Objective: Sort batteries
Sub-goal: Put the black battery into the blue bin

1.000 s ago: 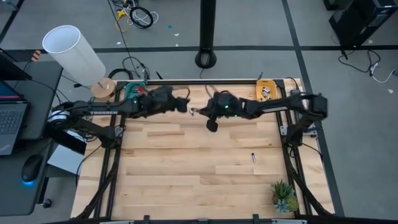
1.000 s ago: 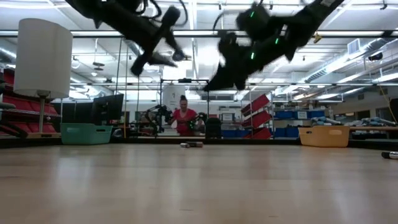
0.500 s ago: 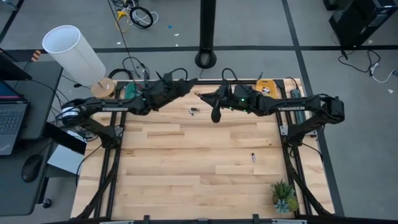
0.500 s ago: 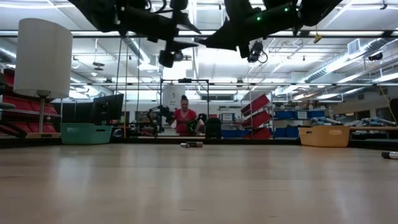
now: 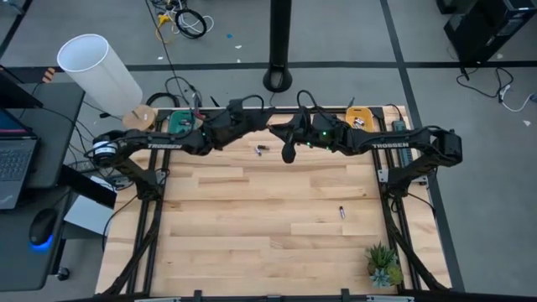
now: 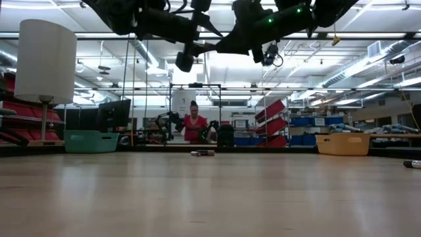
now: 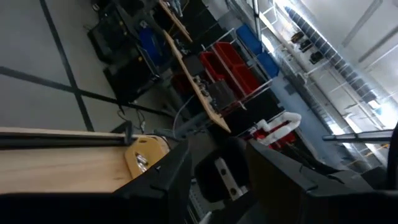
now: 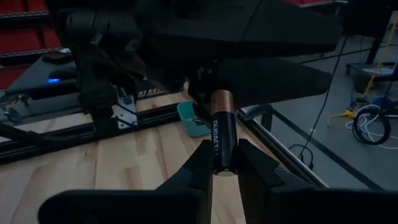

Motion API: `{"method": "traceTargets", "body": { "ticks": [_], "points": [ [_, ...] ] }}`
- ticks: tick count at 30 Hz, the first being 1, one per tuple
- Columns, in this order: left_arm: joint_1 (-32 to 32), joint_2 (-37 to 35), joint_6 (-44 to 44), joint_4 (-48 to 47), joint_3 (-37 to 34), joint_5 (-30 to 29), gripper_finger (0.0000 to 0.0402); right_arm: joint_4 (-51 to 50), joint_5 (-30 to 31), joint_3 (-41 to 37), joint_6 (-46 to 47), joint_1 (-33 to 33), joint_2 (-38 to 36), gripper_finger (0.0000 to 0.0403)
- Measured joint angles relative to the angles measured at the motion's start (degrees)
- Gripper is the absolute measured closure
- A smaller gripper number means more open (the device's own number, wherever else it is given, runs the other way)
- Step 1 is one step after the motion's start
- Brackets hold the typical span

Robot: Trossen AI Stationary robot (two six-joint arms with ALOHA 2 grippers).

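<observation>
My right gripper is raised above the table's far middle and is shut on a black, copper-topped battery. My left gripper is open and faces it at the same height. Its dark fingers loom just beyond the battery's copper end. Both arms cross the top of the low view, my left gripper meeting my right gripper. Three more batteries lie flat on the wood, two near the far middle and one toward the right. My right gripper pinches the battery's black lower end between its two fingertips. The battery stands out straight beyond them, copper end pointing at the left gripper, lifted clear of the table. My left gripper: I cannot tell whether its fingers touch the copper end.
A teal tray sits at the far left corner, and an orange tray holding small cells sits at the far right. A small plant stands at the near right corner. A person is in the room beyond.
Both grippers have risen from low over the far middle of the table and moved toward the far edge, tipping from slanting down to about level. In the last half second they have closed in on each other. The batteries on the table have stayed put.
</observation>
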Motion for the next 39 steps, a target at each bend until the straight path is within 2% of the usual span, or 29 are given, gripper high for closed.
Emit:
{"method": "traceTargets", "body": {
  "ticks": [11, 17, 22, 25, 28, 29, 35, 39],
  "points": [
    [1.00, -0.34, 4.40, -0.95, -0.02, -3.60, 0.0237, -1.30, 0.97, 0.20, -0.06, 0.08, -1.20, 0.0351],
    [0.75, -0.50, 4.52, -1.55, -0.03, -0.22, 0.0237, -0.92, 1.07, 0.20, -0.51, -0.79, -1.31, 0.0351],
    [-0.96, -0.48, 4.27, -4.49, -0.09, -0.21, 0.0238, 2.13, 1.09, 0.17, -0.56, -1.14, -1.30, 0.0351],
    [-1.83, -0.50, 4.62, -3.76, -0.07, -1.46, 0.0260, 2.64, 1.07, 0.17, -0.56, -1.14, -1.31, 0.0351],
    [-2.05, -0.50, 4.96, -3.28, -0.07, -1.67, 0.0324, 2.25, 0.52, 0.17, -0.71, -1.14, -1.28, 0.0348],
    [-2.06, -0.53, 5.18, -2.94, -0.04, -1.71, 0.0347, 2.44, -0.02, 0.15, -1.13, -1.14, -1.27, 0.0346],
    [-2.13, -0.53, 5.69, -2.66, -0.07, -3.82, 0.0346, 1.18, -0.15, 0.17, -3.42, -0.31, -1.29, 0.0298],
    [-1.77, -2.55, 6.10, -7.30, -0.15, -9.66, 0.0346, -5.82, -1.13, 0.16, -3.16, 0.07, -1.79, 0.0255]
  ]
}}
